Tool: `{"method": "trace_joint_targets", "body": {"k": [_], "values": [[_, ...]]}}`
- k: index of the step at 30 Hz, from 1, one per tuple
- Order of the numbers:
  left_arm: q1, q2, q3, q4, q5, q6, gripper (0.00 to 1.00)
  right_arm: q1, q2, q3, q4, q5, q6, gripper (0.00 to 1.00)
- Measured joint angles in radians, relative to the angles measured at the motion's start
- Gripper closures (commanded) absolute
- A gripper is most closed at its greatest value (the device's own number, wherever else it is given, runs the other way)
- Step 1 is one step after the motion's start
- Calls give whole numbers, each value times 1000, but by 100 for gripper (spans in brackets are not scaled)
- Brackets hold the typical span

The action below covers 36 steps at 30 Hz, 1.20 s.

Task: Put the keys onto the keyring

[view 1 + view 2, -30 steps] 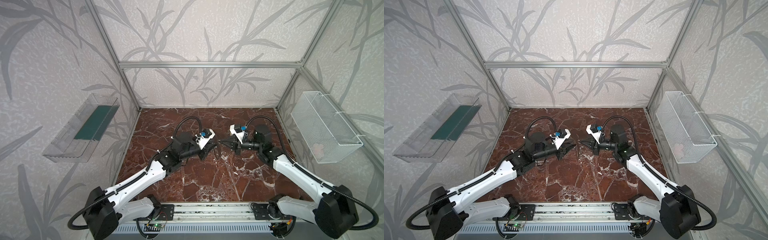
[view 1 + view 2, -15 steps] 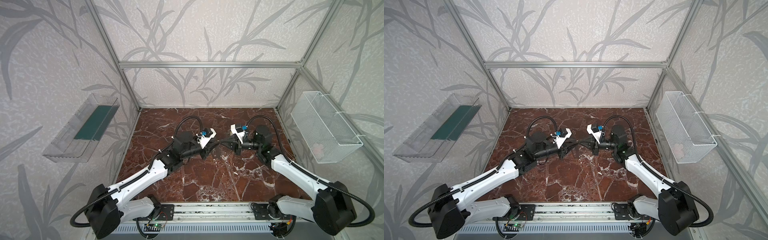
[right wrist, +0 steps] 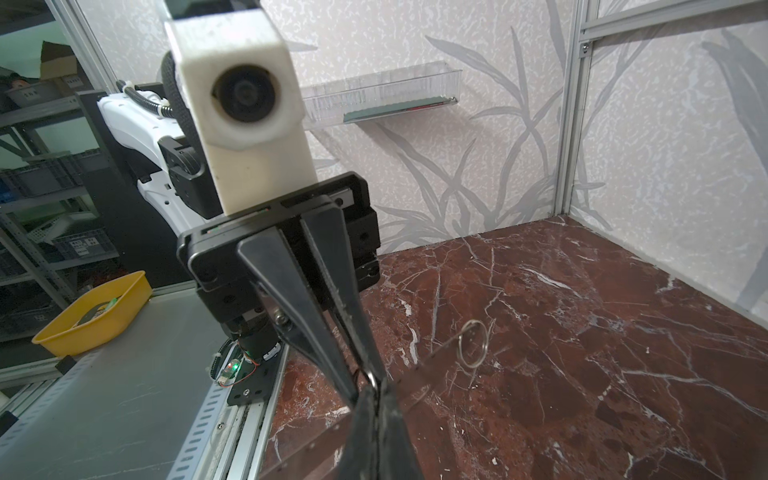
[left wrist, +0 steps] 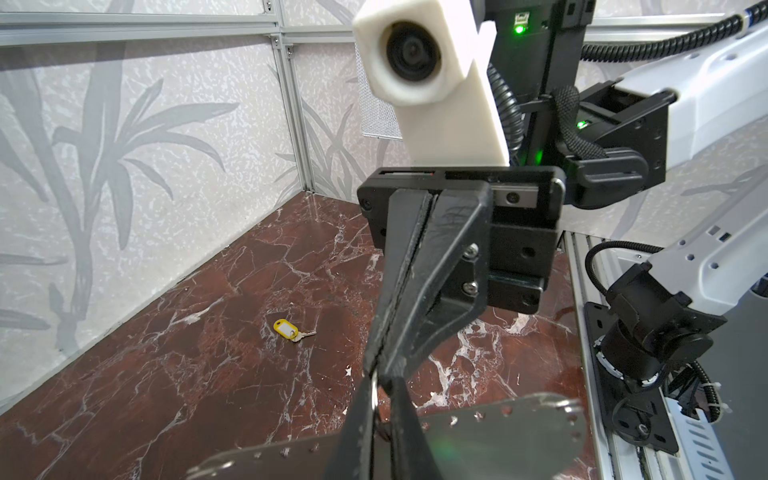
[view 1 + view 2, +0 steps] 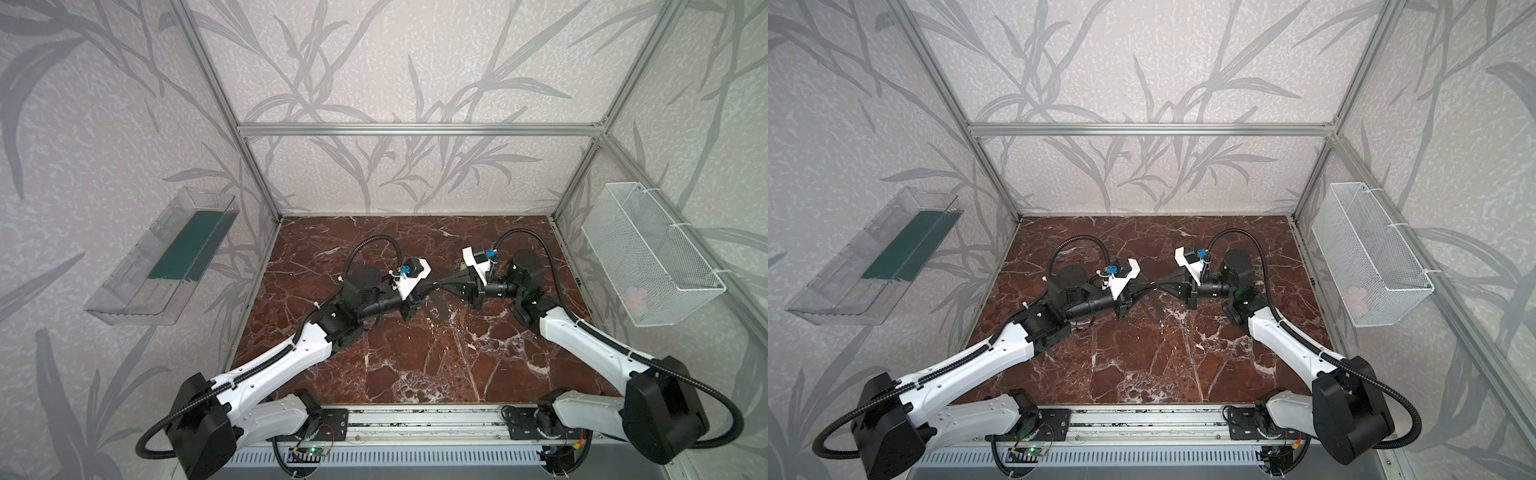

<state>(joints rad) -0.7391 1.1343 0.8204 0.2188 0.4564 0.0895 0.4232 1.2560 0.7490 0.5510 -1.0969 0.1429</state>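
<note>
Left pincer [image 3: 365, 384] and right pincer [image 4: 374, 371] are both closed, tips meeting in mid-air on a small silver ring [image 4: 376, 394] at the rim of the shiny flat plate [image 4: 498, 436]. The yellow-tagged keyring [image 4: 286, 329] lies well apart on the table [image 4: 187, 374]. Best to grip firmly and move slowly, so the thin ring cannot slip

Both top views are lit evenly and softly from above; faint shadows are cast on the marble floor [image 5: 415, 357]. In the wrist views, the lower foreground is blurred.

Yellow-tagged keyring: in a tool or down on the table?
Down on the table. In the left wrist view the yellow-tagged keyring lies flat on the marble table, with nothing gripping it.
</note>
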Motion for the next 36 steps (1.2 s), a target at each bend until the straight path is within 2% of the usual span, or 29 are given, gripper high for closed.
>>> {"method": "trace_joint_targets", "body": {"k": [3,9,10,12,15,19,27,31,36], "values": [[5,-2,-1,1,2,-3,100,1,0,0,6,-8,4,100],[5,-2,-1,-13,2,6,100,1,0,0,-19,-9,-11,100],[5,-2,0,-24,1,10,100,2,-2,1,-39,-7,-23,97],[5,-2,14,-73,1,28,100,6,-15,3,-107,11,-58,82],[4,8,81,-213,-10,84,100,7,-51,14,-221,60,-117,68],[6,64,250,-433,-34,165,100,7,-122,43,-368,148,-205,60],[7,298,621,-912,-74,291,100,7,-175,108,-571,282,-330,57],[7,371,663,-1049,-79,324,100,7,-162,108,-607,299,-355,61],[7,379,671,-1133,-58,352,100,7,-129,105,-603,298,-357,67]]}}
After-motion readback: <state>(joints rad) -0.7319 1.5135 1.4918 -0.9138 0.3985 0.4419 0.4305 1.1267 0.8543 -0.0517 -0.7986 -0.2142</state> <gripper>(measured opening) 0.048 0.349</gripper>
